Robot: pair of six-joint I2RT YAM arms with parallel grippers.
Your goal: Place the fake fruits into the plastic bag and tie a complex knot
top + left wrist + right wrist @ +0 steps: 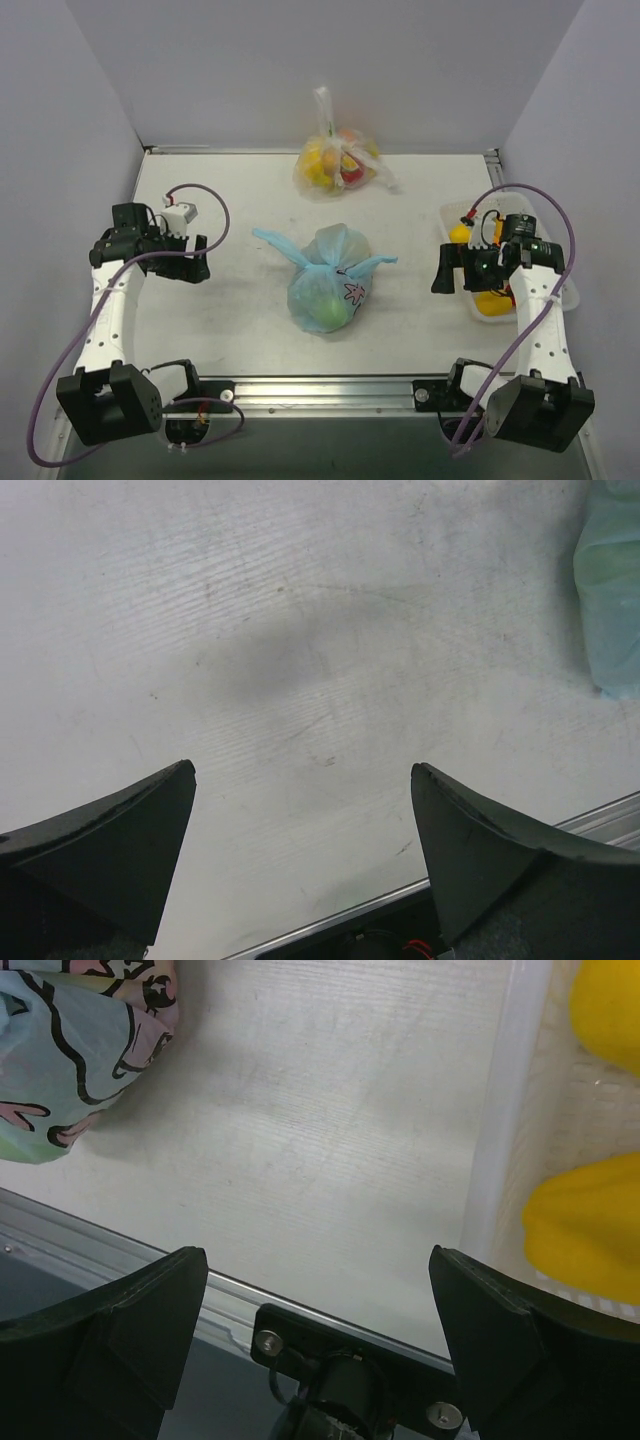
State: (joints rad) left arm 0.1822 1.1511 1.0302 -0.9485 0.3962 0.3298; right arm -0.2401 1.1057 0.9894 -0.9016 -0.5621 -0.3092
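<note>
The light-blue plastic bag [325, 285] with its pink-and-black print lies in the middle of the table. Its neck is drawn into a knot [322, 263], with two pointed ears sticking out left and right. A green fake fruit [325, 308] shows through the plastic. My left gripper [200, 258] hovers open to the left of the bag, well apart from it, and holds nothing [302, 768]. My right gripper [440, 268] stands open to the bag's right, also holding nothing [318, 1252]. The bag's edge shows in both wrist views [610, 600] [80, 1040].
A clear bag of fruits [335, 160] with a twisted white neck sits at the back centre. A white tray [568, 285] under my right arm holds yellow fruits [590, 1230]; its rim [495, 1140] runs beside my right finger. The table's metal front edge [330, 385] is near.
</note>
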